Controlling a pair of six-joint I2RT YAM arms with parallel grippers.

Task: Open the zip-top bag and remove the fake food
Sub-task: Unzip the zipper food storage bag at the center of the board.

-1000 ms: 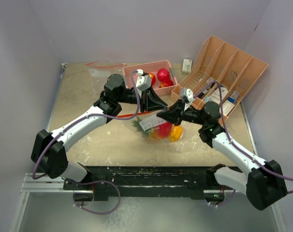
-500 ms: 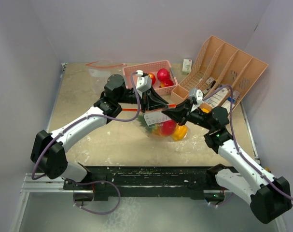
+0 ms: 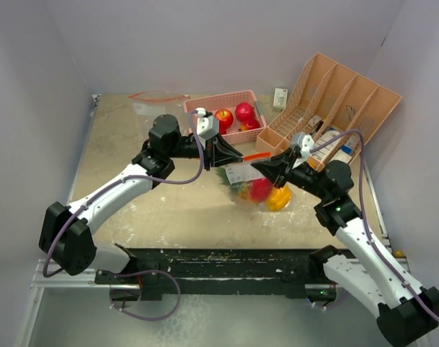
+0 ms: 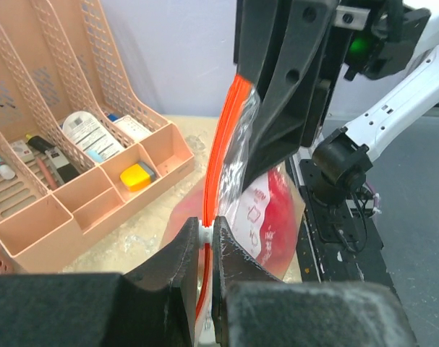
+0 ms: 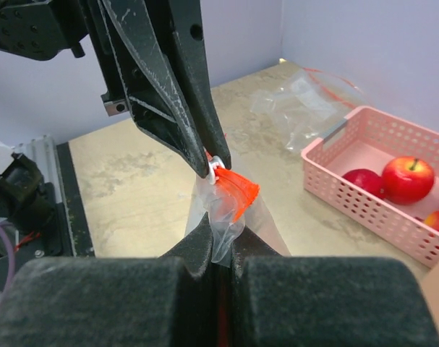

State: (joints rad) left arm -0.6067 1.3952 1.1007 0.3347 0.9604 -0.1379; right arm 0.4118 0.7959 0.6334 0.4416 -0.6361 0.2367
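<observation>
- Left gripper (image 4: 207, 233): jaws nearly together, pinching the white slider (image 4: 207, 230) on the orange zip strip (image 4: 228, 130).
- Right gripper (image 5: 219, 249): jaws fully closed on the clear plastic of the zip-top bag (image 3: 257, 186), at its top corner just under the strip's end.
- The two sets of tips nearly meet over mid-table, with the bag hanging below them, mouth up. Cannot tell whether its bottom touches the table.
- Fake food (image 3: 261, 190) is inside the bag: a red round piece with a yellow pepper (image 3: 279, 197) beside it.
- Further out: pink basket (image 5: 349, 196) holding red apples (image 5: 411, 175), peach slotted rack (image 4: 31, 228), and a spare clear bag (image 5: 306, 108) lying flat.
</observation>
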